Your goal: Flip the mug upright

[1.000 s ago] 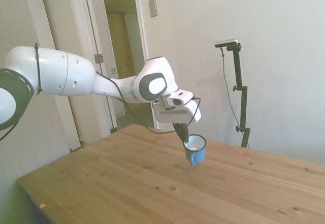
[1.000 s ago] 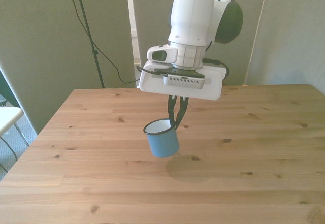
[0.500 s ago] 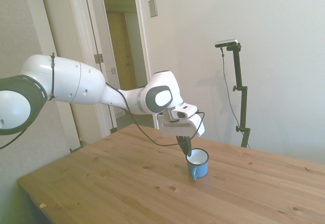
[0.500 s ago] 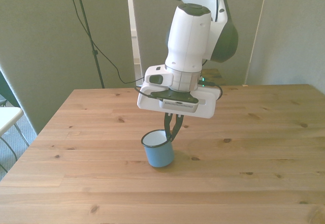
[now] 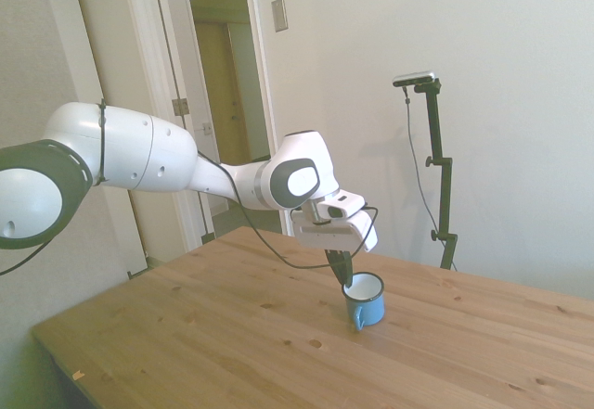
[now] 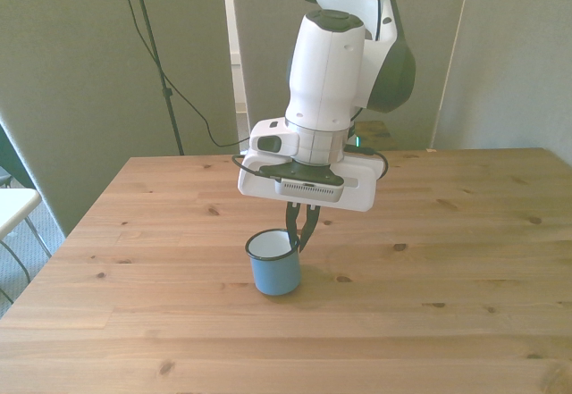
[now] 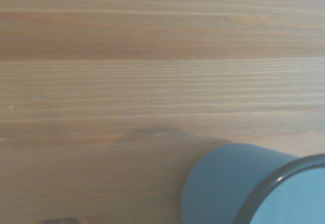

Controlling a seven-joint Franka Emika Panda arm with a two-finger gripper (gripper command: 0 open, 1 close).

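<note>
The small light-blue mug (image 6: 274,271) stands upright on the wooden table (image 6: 134,305), its white inside facing up. In the side view the mug (image 5: 366,301) shows its little loop handle on the near side. My gripper (image 6: 296,244) comes down from above, and its dark fingers are pinched together on the mug's rim at the edge toward the front view's right. The side view shows the gripper (image 5: 345,276) on the mug's rim on the arm's side. Up close in the wrist view, the mug (image 7: 223,183) shows its blue wall and dark rim against the wood.
The table's (image 5: 186,335) front edge lies well toward the camera from the mug in the front view. A doorway (image 5: 223,103) and a wall are behind the arm in the side view.
The gripper has carried the mug down from the air onto the table, drifting slightly to the front view's left. The mug's base now rests on the wood.
</note>
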